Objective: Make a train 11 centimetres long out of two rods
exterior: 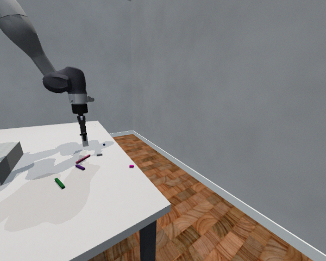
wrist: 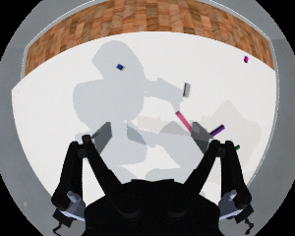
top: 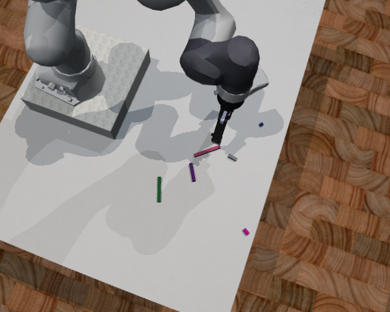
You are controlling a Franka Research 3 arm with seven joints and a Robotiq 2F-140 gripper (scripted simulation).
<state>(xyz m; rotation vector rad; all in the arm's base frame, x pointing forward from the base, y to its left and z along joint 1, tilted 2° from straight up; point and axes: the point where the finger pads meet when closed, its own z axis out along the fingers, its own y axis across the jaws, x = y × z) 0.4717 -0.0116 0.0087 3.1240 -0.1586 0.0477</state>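
Jaws spread fully, nothing between them. Gripper (top: 216, 136) poised above the far end of pink rod (top: 207, 151), off the table (top: 88, 218).

Landmark: pink rod.
- Grey rod (top: 232, 156) just beside its right end, apart, angled differently.
- Purple rod (top: 192, 172) close under its left end, roughly crosswise, not quite touching.
- Green rod (top: 158, 189) further out, beyond the purple.
- Blue rod (top: 260, 124) well apart, past the gripper.
- Magenta rod (top: 246, 231) well apart, toward the table's near edge.

Progress: no train yet. Candidate pairs judged: pink with magenta, or green with grey. Neither pair collinear or end to end. All joining left; purple likely too near the pink.
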